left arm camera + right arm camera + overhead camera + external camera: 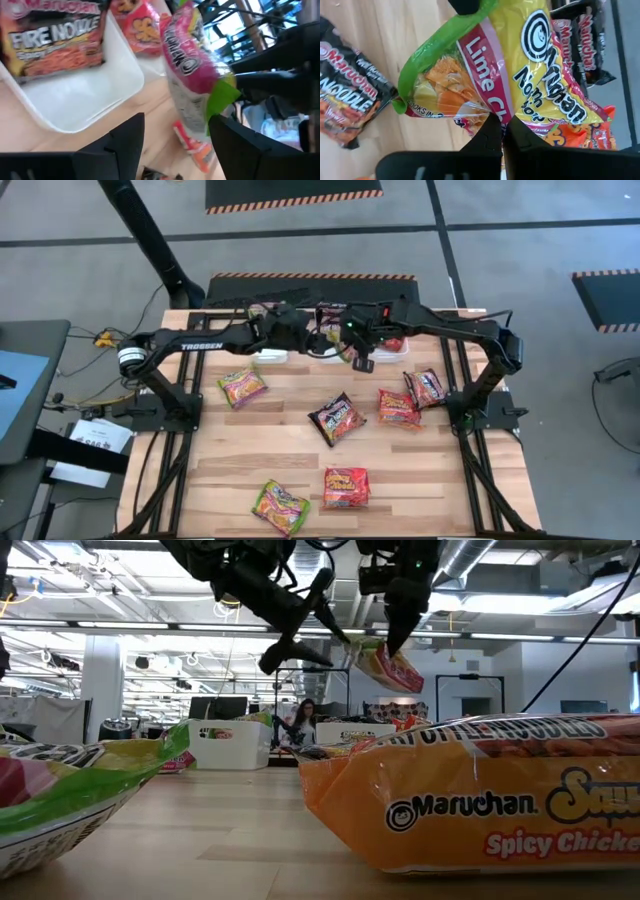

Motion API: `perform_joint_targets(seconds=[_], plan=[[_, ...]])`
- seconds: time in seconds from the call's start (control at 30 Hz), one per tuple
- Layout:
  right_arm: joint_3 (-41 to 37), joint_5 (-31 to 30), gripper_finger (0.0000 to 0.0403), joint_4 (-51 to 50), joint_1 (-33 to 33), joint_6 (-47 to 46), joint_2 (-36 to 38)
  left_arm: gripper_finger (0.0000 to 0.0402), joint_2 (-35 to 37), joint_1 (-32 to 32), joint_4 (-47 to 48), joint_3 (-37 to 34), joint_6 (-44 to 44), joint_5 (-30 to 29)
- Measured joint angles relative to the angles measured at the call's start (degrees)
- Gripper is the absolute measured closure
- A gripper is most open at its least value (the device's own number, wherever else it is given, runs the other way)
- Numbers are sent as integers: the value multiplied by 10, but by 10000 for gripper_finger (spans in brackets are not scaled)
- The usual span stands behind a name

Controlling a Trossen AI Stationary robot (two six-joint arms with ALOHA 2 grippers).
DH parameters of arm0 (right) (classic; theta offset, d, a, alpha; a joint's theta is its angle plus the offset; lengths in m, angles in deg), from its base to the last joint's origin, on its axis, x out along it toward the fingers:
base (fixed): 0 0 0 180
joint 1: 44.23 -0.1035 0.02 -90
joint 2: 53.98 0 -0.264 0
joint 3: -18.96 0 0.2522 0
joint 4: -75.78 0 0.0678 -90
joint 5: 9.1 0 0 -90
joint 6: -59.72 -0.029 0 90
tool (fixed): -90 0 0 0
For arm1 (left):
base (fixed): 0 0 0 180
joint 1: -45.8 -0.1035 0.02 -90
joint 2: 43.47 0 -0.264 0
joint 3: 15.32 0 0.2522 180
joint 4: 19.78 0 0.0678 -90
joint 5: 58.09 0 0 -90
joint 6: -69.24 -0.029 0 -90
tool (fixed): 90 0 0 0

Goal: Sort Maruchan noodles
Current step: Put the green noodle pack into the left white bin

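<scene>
My right gripper (501, 131) is clamped on the edge of a green-edged lime packet (495, 75), which hangs across the view. Past it I see a black packet (350, 107) flat on the wooden table (405, 30), and black (587, 47) and orange packets (580, 135) behind.

Green-edged yellow-pink packet (485, 75); white tub (85, 95)

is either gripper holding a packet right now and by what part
Yes: the right gripper is shut on the edge of a green-edged Lime Chili noodle packet, lifted off the table. The left gripper is open, holding nothing.
</scene>
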Motion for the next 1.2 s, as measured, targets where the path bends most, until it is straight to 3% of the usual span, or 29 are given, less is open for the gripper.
perform_joint_targets(seconds=[0.3,0.83,1.2], plan=[[0,1,396,8,-7,-2,-6,193,1,-1,-40,0,-10,39],[11,2,396,20,-52,-47,-10,193,1,0,-34,0,-14,43],[14,2,396,25,-51,-62,-10,193,1,-1,-30,0,2,98]])
